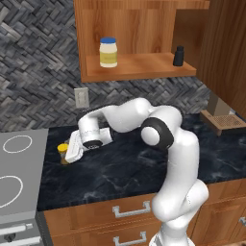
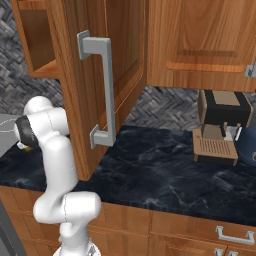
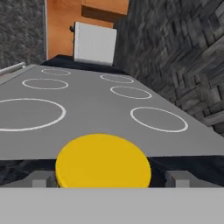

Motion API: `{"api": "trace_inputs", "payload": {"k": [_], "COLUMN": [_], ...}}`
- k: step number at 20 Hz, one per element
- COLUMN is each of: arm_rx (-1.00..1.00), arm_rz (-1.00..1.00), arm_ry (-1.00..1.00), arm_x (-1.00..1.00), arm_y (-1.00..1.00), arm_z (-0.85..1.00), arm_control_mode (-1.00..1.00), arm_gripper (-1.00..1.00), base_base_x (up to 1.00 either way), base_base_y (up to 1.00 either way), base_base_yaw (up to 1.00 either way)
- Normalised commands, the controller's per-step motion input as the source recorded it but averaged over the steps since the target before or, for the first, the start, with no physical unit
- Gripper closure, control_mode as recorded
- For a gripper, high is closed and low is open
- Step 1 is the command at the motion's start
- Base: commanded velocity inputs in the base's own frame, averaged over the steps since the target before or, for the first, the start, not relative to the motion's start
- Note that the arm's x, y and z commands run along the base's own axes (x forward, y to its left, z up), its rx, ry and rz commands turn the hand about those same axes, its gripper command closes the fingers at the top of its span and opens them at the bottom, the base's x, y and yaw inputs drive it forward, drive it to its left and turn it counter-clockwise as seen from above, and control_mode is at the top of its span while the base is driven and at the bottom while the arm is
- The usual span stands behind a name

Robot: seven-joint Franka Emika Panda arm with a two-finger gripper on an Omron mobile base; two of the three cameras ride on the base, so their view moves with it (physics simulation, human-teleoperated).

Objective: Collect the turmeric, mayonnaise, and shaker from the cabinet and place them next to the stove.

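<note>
The pincer (image 3: 104, 178) stood wide open, its two finger tips (image 3: 40, 178) set far apart at either side of the turmeric (image 3: 103, 161), whose yellow lid lay between them; neither tip seemed to touch the jar, though the contact could not be told for certain. In the left base view the pincer (image 1: 72, 153) hung low over the black marbled tabletop (image 1: 134, 168), with the turmeric (image 1: 63, 153) standing upright on that surface just at its left side. The jar stood close to the right edge of the stove (image 1: 19, 168), the grey cooktop with white ring outlines stretching away beyond it. Farther off and higher, the cabinet (image 1: 139, 67) stood open: the mayonnaise (image 1: 108, 52) stood on the left part of its shelf board and the shaker (image 1: 178, 56) near the right end, well apart from each other. A wall socket (image 1: 81, 97) sat on the stone wall beneath the cabinet.
</note>
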Motion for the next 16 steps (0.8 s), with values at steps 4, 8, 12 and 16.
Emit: {"api": "trace_inputs", "payload": {"k": [4,8,12,16], "arm_rx": [0.0,0.0,0.0,0.0], "arm_rz": [-0.01,-0.03,-0.06,-0.09], "arm_ry": [0.0,0.0,0.0,0.0], "arm_x": [0.0,-0.11,-0.37,-0.51], "arm_y": [-0.21,-0.16,-0.12,-0.09], "arm_z": [0.23,0.42,0.55,0.75], "arm_control_mode": [-1.0,-1.0,-1.0,-1.0], "arm_gripper": [-1.0,-1.0,-1.0,-1.0], "base_base_x": [0.0,0.0,0.0,0.0], "base_base_y": [0.0,0.0,0.0,0.0], "base_base_yaw": [0.0,0.0,0.0,0.0]}}
